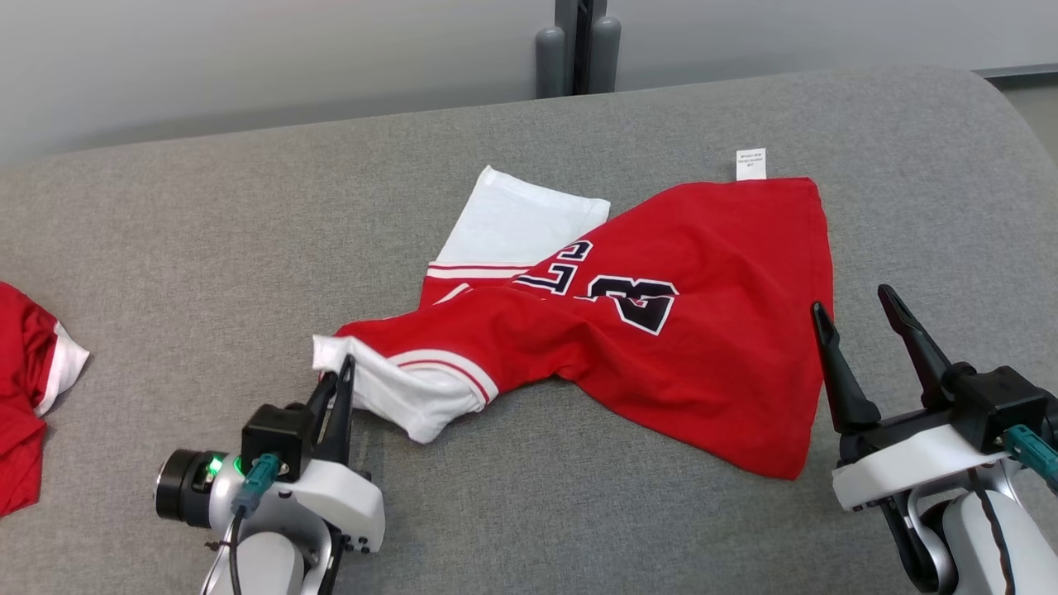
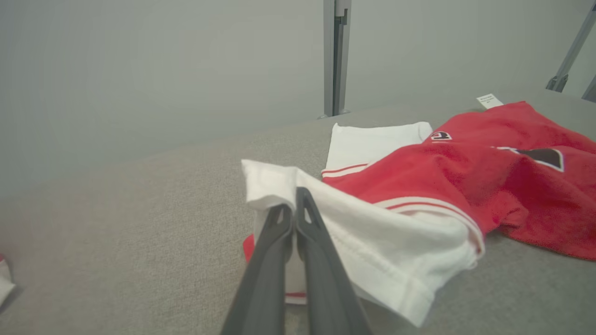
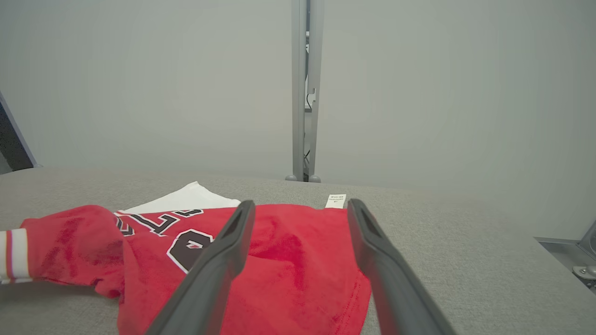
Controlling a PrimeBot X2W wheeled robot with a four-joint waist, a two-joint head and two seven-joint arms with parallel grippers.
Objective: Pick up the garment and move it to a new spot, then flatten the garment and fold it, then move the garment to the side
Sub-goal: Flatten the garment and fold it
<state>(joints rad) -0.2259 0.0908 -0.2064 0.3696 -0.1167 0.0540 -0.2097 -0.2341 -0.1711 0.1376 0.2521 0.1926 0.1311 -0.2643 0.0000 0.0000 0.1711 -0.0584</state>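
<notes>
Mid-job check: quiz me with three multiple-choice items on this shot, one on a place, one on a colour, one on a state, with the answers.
1. The small white tag lies: A. at the jersey's far edge; B. at its near edge; C. on the number.
2. The jersey's sleeves are: A. black; B. white; C. grey.
3. The left gripper is: A. wide open above the cloth; B. shut beside the jersey, holding nothing; C. shut on the near sleeve.
Answers: 1 A, the tag sticks out past the red hem on the far side. 2 B, both are white cloth with striped trim. 3 C, its fingers pinch white sleeve cloth in the left wrist view.
</notes>
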